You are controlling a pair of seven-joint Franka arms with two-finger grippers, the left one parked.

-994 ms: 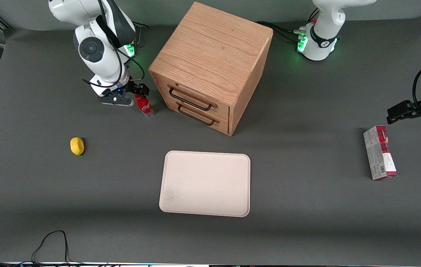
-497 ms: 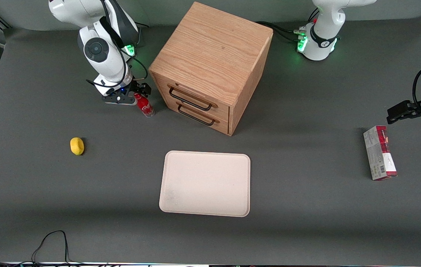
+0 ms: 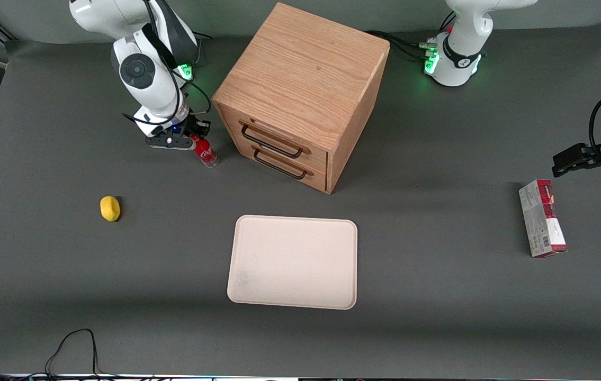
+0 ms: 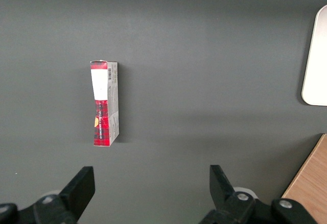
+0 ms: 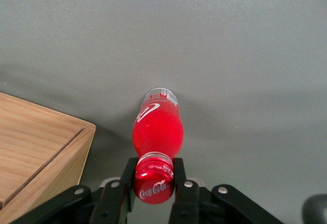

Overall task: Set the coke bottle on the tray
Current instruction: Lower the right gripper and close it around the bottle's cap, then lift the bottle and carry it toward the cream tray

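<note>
The coke bottle [image 3: 207, 153], small and red with a white script logo, stands slightly tilted on the dark table, close in front of the wooden cabinet's corner. My right gripper [image 3: 194, 139] is shut on its neck just under the red cap. In the right wrist view the two black fingers [image 5: 128, 175] press on either side of the cap, and the bottle [image 5: 157, 129] points away from the gripper [image 5: 153, 172] with its clear base at the table. The cream-pink tray [image 3: 292, 262] lies flat nearer the front camera, apart from the bottle.
A wooden two-drawer cabinet [image 3: 300, 90] stands right beside the bottle, its edge [image 5: 41, 142] showing in the right wrist view. A yellow lemon [image 3: 110, 208] lies nearer the front camera. A red-and-grey carton [image 3: 542, 218] lies toward the parked arm's end.
My gripper lowered slightly onto the bottle, and its fingers closed on the neck. The bottle shifted slightly and stands a little more upright.
</note>
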